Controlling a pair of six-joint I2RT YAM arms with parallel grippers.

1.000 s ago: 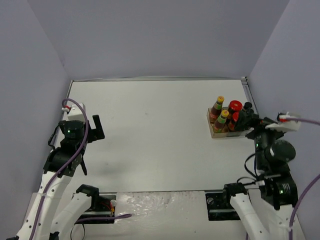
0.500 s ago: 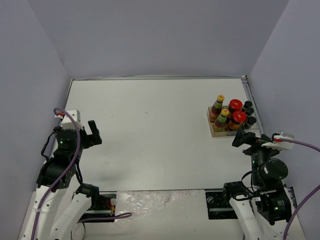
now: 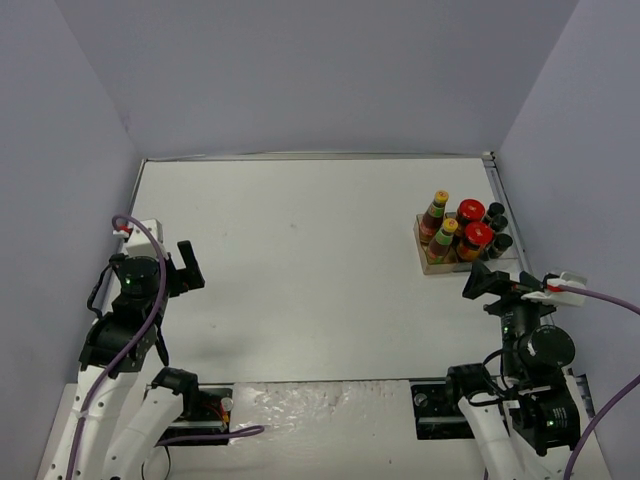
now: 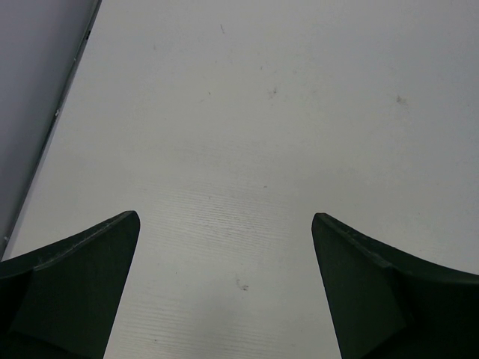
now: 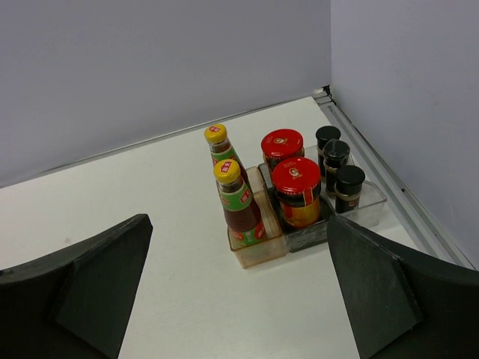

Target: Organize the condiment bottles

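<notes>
All 7 condiment bottles (image 5: 296, 191) stand in tray (image 5: 254, 253); sorting appears complete. L fingers (image 4: 67, 284) and R fingers (image 5: 82, 284) apart, empty. Next: park arms, no grasp req'd.

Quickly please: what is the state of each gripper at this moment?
Black two-finger left gripper: open, holding nothing.
Black two-finger right gripper: open, holding nothing.

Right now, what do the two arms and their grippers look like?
The left arm and right arm have white links with black joints and small green lights. A purple cable loops along each. The left gripper and right gripper are black, with broad wedge-shaped fingers.
</notes>
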